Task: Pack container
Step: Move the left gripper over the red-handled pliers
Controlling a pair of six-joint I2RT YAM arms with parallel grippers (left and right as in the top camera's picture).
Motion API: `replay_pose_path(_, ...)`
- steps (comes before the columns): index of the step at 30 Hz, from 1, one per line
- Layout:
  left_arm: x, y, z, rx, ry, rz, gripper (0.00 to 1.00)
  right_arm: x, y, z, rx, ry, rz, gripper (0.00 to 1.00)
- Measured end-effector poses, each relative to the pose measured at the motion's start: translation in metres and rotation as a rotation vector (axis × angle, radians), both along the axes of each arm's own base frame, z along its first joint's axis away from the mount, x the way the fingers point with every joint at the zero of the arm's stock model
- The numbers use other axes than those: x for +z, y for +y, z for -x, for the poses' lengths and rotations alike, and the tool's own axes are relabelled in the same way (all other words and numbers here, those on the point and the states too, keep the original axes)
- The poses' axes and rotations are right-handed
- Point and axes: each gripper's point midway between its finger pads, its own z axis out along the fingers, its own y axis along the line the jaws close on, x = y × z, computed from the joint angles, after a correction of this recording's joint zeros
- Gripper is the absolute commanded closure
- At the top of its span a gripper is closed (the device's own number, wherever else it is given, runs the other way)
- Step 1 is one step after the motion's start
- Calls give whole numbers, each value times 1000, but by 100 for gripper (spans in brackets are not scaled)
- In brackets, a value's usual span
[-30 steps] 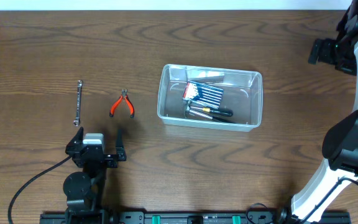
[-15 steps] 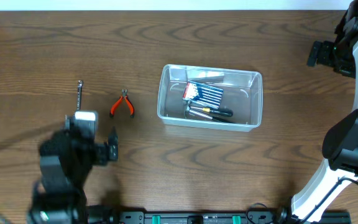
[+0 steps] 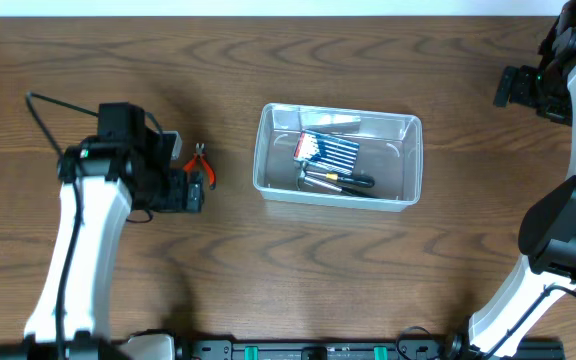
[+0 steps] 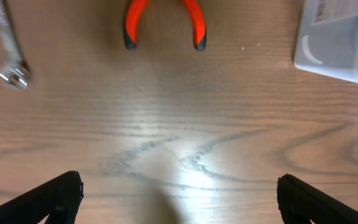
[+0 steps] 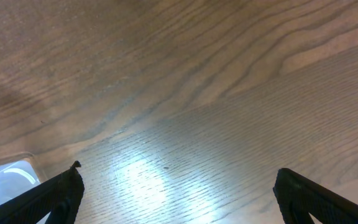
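The left gripper (image 4: 179, 196) is hovering wide open, empty, orange-handled pliers (image 4: 194, 18) just ahead of its jaws, probably lining up a grab. The clear plastic rectangular tub (image 4: 340, 50) is sitting ahead-right; the right gripper (image 5: 176, 193) is gaping empty too.

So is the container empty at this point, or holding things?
Partly packed: the container holds a blue packet and a black-handled item; orange pliers lie outside it.

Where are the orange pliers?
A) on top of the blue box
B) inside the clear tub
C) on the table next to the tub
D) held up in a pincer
C: the pliers lie flat on the table, outside the tub on its left side, with nothing gripping them.
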Motion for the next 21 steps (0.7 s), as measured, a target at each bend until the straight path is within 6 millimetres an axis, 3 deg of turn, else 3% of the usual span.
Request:
replay_pose_path(7,0,-9,-19,89,-3,67,2,0,0,0,0,0,0,1)
replay_pose_path(15,10,2,-38,124,-60,16,2,0,0,0,0,0,0,1)
replay_pose_path(21,-3,2,-40,122,-7,-10,2,0,0,0,0,0,0,1)
